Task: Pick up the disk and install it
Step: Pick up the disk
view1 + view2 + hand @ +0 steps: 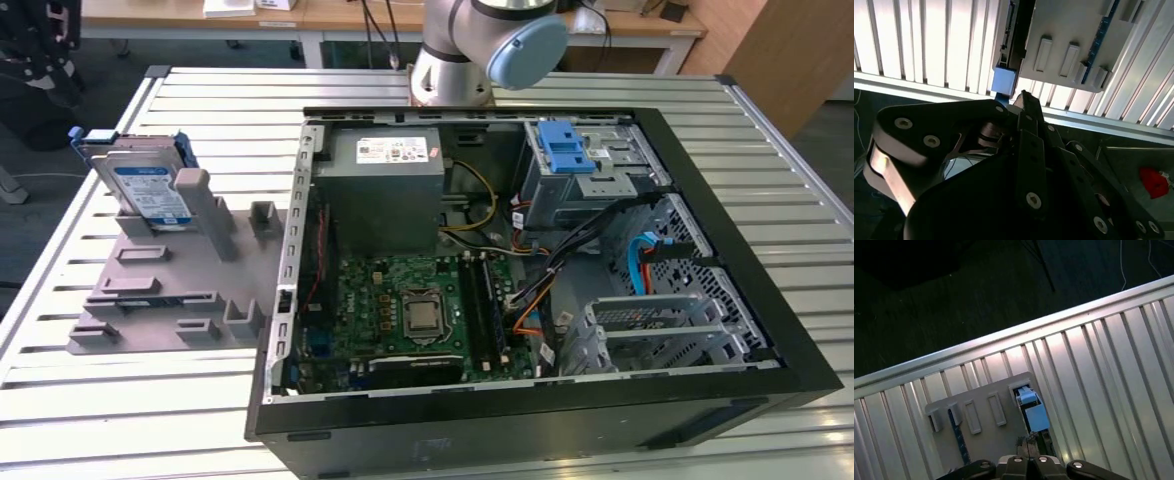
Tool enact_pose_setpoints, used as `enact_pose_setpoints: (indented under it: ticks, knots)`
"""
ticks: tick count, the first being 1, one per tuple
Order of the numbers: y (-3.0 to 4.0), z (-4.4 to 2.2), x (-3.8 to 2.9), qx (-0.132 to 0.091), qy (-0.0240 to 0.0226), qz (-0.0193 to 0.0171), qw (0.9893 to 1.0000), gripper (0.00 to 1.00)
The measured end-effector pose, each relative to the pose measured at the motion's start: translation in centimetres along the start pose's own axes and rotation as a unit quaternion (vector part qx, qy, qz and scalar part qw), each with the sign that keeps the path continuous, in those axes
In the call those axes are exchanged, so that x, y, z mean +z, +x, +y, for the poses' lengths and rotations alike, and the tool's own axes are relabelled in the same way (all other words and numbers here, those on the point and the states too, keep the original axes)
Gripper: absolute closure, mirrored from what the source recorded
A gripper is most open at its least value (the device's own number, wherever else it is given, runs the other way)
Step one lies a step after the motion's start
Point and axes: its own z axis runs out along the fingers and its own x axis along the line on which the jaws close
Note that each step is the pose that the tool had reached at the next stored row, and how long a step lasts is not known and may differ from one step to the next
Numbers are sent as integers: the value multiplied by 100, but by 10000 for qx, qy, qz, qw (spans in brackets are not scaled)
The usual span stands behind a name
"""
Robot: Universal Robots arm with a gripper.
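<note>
Disk [144, 190], silver metal, blue rails, upright in grey slotted rack [150, 300]; end effector [1027, 442] closed, empty.

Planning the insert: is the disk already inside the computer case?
No, the disk stands in the grey holder outside the computer case.

Premises present as a robotics laboratory or test workshop. A robot arm [487, 40] is mounted at the far edge of a ribbed metal table [200, 100]. An opened computer case [534, 425] and a grey parts fixture [160, 290] lie on it. Wooden desks [347, 15] with trailing cables [380, 35] stand behind.
</note>
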Motion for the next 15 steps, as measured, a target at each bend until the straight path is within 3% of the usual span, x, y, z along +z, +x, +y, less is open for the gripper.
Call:
enact_pose_setpoints:
  ticks: [6, 12, 15]
  knots:
    - [0, 0, 0, -367, -2, 11, 9993, 89]
    - [0, 0, 0, -710, -5, 21, 9975, 89]
    - [0, 0, 0, -758, -5, 23, 9971, 89]
